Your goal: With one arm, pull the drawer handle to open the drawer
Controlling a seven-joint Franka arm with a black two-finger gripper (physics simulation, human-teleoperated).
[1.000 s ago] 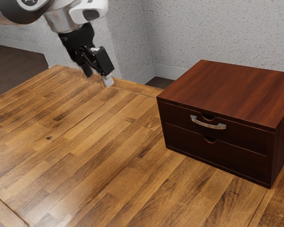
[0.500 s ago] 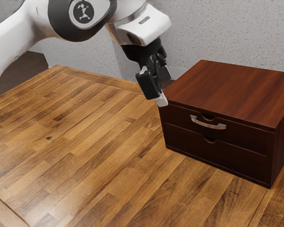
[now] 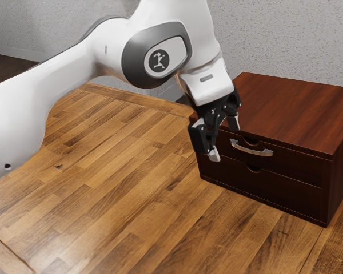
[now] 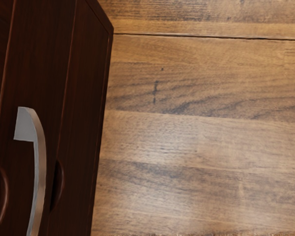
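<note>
A dark red-brown wooden cabinet (image 3: 291, 105) with two drawers stands on the table at the exterior view's right. The upper drawer (image 3: 291, 161) is shut flush and carries a curved silver handle (image 3: 251, 149). My black gripper (image 3: 224, 141) hangs open in front of the cabinet's front corner nearest the arm, just to the exterior view's left of the handle, with nothing between its fingers. In the wrist view the handle (image 4: 36, 162) appears close to the hand against the drawer front (image 4: 64, 98), with the table beyond.
The lower drawer (image 3: 274, 185) has only a finger notch and is shut. The wooden plank table (image 3: 114, 171) stretches wide toward the exterior view's left and front. A grey wall (image 3: 286, 34) stands behind the cabinet. My white arm (image 3: 103, 63) spans the upper left.
My arm has swung from the far upper left across and down to the cabinet. The gripper now sits at the upper drawer's front beside the handle. The drawers have not moved.
</note>
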